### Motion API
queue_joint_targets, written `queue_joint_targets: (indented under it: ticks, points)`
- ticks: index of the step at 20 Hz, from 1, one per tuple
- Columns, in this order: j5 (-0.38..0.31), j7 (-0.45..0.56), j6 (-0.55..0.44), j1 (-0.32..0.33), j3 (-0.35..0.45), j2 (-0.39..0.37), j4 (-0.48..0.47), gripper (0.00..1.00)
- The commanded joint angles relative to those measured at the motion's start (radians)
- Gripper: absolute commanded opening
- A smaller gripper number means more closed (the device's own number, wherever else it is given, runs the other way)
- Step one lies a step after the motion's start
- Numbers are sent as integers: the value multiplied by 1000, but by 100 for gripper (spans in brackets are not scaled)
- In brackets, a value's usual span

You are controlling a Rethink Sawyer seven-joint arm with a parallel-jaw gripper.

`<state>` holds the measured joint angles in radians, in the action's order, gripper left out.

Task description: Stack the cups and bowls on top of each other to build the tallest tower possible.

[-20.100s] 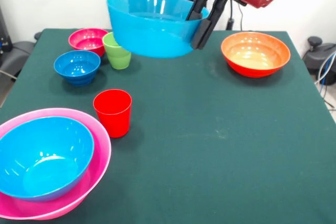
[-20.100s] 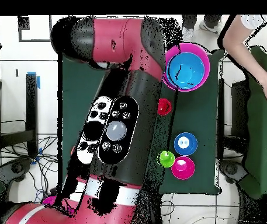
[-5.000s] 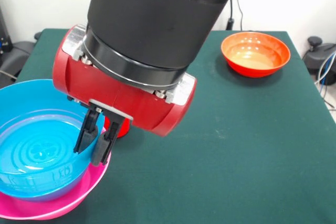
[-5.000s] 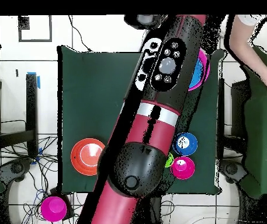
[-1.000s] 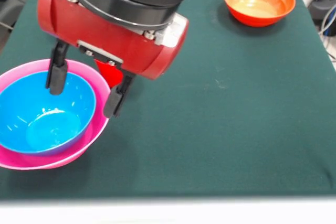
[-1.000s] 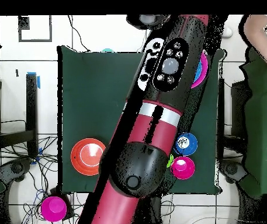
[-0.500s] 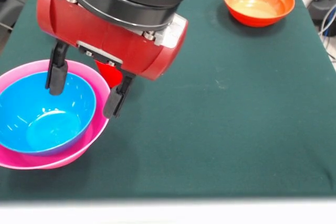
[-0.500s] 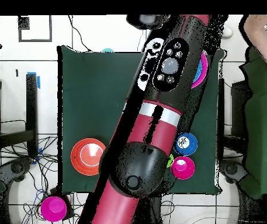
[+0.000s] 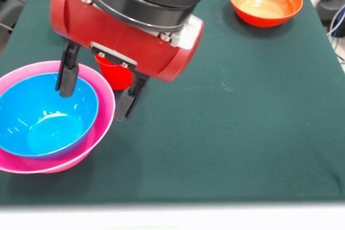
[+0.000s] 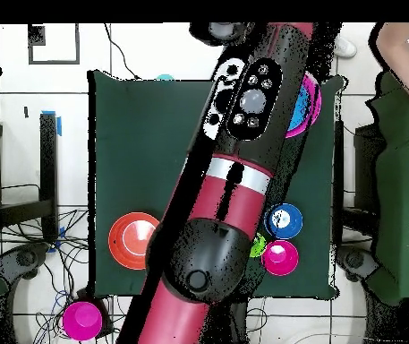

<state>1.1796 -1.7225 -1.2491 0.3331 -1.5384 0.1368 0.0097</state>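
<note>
Dark green counter, with the tower at one corner: so far only a blue bowl nested in the big pink bowl. Beside it, claw spread wide and empty, both fingers outside the pink rim. Left to add: red cup just behind the claw, orange bowl at the far opposite corner, small blue bowl, magenta bowl and green cup, half hidden under the arm.

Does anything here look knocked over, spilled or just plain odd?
Yes, a blue bowl is on the floor by the table's near edge. The stacked blue bowl sits squarely inside the pink bowl, the orange bowl stands upright, and the open gripper hangs beside the stack holding nothing.
</note>
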Motion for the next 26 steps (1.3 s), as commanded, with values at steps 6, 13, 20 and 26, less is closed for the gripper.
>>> queue_joint_targets:
  ticks: [6,13,20,26]
  points:
    - [-140,53,-61,-75,54,-52,77,100]
    - [-276,72,-94,-163,165,-113,196,100]
    - [-457,-18,41,-375,308,-198,503,100]
    - [-548,-85,129,-488,362,-254,677,100]
